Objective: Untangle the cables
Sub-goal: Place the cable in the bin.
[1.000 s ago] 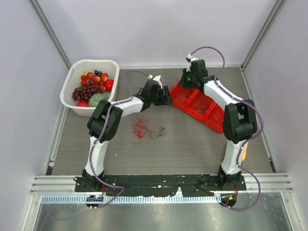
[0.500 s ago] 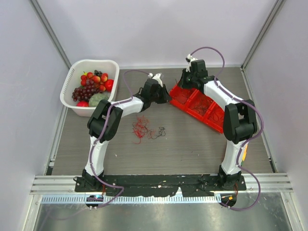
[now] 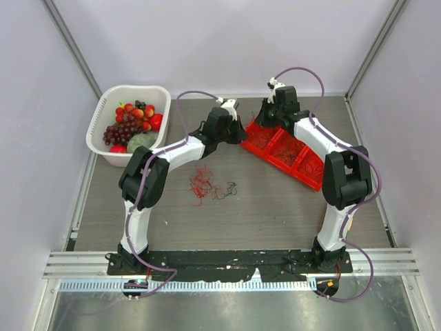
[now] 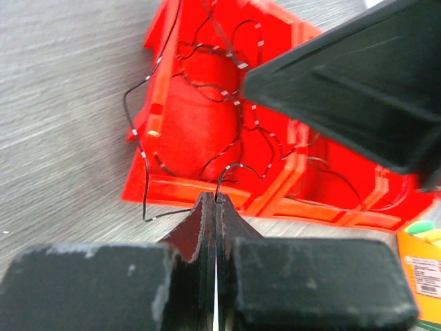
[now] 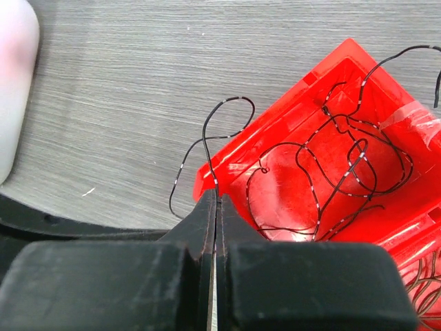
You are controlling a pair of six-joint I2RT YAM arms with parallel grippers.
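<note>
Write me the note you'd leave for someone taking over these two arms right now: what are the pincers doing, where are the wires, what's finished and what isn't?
The left pincer is shut, apparently nipping a thin black wire with pale bands at the end of the red plastic divided tray.
The right pincer is shut at the same tray end. A black strand runs to its tips, but the grip is unclear.
Done: black strands lie in the tray's end compartment.
Left: the small tangle of red and dark wires lies apart on the grey wood-grain table, with neither pincer on it.
</note>
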